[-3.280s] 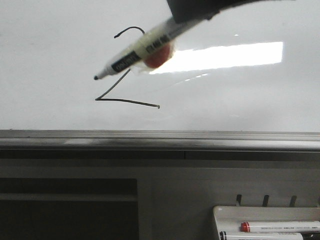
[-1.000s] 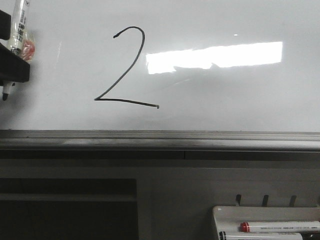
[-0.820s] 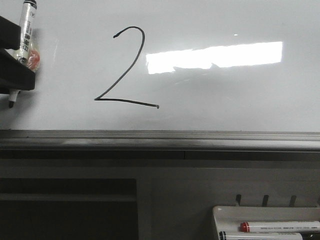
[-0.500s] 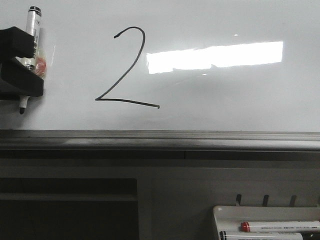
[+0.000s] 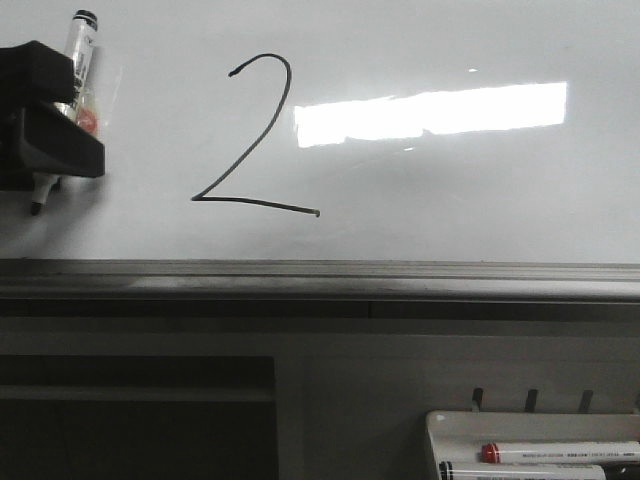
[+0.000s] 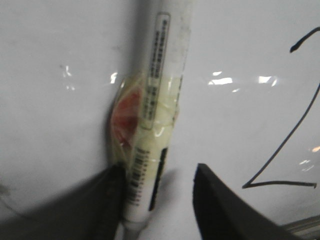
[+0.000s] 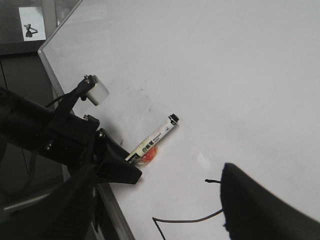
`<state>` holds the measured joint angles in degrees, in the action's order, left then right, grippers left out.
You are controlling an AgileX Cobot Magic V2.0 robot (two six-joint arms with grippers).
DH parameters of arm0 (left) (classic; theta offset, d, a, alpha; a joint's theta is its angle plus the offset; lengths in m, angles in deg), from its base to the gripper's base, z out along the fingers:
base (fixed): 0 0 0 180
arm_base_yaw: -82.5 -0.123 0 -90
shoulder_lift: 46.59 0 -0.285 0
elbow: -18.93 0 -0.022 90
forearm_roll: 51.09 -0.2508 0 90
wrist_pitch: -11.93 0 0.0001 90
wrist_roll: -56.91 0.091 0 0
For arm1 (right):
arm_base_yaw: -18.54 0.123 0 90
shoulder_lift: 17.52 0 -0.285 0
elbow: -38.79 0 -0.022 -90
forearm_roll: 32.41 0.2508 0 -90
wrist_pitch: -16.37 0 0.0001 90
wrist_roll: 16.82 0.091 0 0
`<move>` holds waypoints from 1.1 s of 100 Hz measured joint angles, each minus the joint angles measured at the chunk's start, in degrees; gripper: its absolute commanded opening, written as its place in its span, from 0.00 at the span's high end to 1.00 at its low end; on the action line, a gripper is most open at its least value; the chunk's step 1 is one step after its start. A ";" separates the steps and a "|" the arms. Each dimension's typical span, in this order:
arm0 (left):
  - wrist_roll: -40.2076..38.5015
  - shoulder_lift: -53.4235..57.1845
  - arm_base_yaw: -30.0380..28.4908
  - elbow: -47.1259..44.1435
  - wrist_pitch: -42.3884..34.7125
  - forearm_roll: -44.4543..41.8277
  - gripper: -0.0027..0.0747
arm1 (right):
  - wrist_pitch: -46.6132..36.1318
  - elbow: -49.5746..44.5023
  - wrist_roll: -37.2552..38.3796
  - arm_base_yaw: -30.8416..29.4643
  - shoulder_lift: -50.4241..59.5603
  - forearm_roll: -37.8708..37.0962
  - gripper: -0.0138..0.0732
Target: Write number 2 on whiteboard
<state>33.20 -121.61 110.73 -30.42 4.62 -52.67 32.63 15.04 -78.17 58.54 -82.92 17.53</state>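
Note:
The number 2 (image 5: 250, 140) is drawn in thin black line on the whiteboard (image 5: 450, 200). My left gripper (image 5: 50, 135) is at the far left of the board, well left of the numeral. In the left wrist view (image 6: 159, 172) the jaws stand apart. The marker (image 6: 160, 75), with tape and a red lump on it, lies against one finger (image 6: 107, 200), and a gap separates it from the other. The marker (image 5: 80, 50) points tip down. My right gripper (image 7: 159, 180) is open and empty, off the board above the numeral's base line (image 7: 185, 220).
The board's grey metal lower edge (image 5: 320, 280) runs across the front view. A small white tray (image 5: 440, 425) at the bottom right holds markers, one with a red cap (image 5: 560, 453). The left arm (image 7: 50, 135) carries a white block (image 7: 97, 92).
The left gripper left the numeral for the board's far left. Over the last second it shifted a little right, and the marker tilted.

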 measured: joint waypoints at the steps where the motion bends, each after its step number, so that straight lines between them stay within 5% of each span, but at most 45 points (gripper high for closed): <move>1: 0.00 0.00 0.00 0.00 -0.11 0.00 0.28 | 0.00 0.00 0.00 0.00 0.00 0.00 0.31; 110: -0.13 0.20 3.40 0.50 0.37 3.43 0.26 | 0.13 0.00 0.11 0.00 0.00 0.48 0.31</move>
<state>33.07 -121.40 114.13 -29.91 4.99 -49.24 32.76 15.04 -78.06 58.54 -82.92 18.01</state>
